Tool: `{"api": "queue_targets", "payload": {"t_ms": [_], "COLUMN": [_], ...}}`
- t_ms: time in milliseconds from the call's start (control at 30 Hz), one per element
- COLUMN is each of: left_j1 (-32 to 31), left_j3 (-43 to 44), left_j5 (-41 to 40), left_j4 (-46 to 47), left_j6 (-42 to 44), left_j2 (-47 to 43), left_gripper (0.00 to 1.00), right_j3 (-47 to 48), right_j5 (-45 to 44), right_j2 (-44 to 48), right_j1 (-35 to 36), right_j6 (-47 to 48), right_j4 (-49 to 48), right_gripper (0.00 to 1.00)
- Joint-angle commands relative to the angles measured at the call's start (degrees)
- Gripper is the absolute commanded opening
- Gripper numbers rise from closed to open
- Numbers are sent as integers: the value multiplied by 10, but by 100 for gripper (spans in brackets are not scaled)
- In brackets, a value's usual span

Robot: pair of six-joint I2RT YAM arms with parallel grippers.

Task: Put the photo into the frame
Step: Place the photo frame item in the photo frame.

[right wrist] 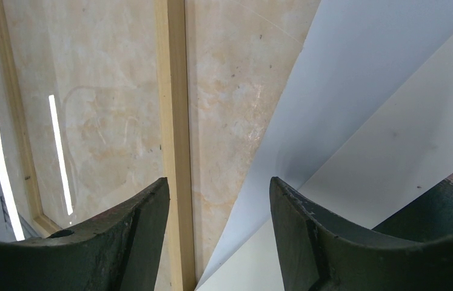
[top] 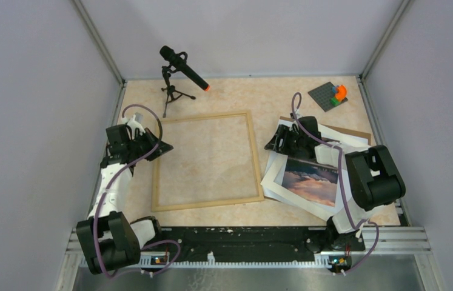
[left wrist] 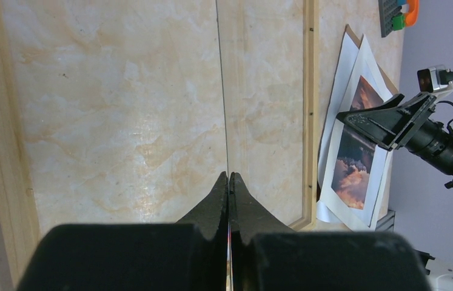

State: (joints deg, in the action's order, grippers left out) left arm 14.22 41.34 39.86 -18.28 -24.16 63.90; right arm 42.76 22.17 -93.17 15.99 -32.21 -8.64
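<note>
The marbled table [top: 224, 97] carries the frame [top: 256, 156] left of its centre, lying flat with bare tabletop showing inside it. At 3 o'clock of the frame, outside it and just beside its right strip, we see the photo [top: 312, 182] face up on loose white sheets [top: 339, 134] over a brown board [top: 360, 133]. The right gripper [right wrist: 219, 188] hangs over the stack's corner nearest the frame, jaws apart and holding nothing, one finger above the wood strip and the other above white paper. The left gripper [left wrist: 229, 182], at 9 o'clock of the frame, has its fingers pressed together. A microphone [top: 182, 66] stands at 11 o'clock and a grey brick plate [top: 327, 94] at 2 o'clock.
</note>
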Motion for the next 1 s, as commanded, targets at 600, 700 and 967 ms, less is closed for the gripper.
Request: {"api": "queue_targets", "payload": {"t_ms": [600, 700, 967], "left_j1": [2, 2, 2], "left_j3": [20, 22, 6], "left_j5": [15, 9, 11], "left_j4": [71, 70, 89], "left_j6": [-11, -12, -30], "left_j2": [21, 21, 18], "left_gripper": [0, 0, 0], "right_j3": [-1, -1, -1], "right_j5": [5, 6, 7], "right_j2": [0, 0, 0], "right_j1": [1, 1, 1], "right_j6": [0, -1, -1], "right_j4": [-28, -27, -28], "right_gripper": [61, 61, 61]}}
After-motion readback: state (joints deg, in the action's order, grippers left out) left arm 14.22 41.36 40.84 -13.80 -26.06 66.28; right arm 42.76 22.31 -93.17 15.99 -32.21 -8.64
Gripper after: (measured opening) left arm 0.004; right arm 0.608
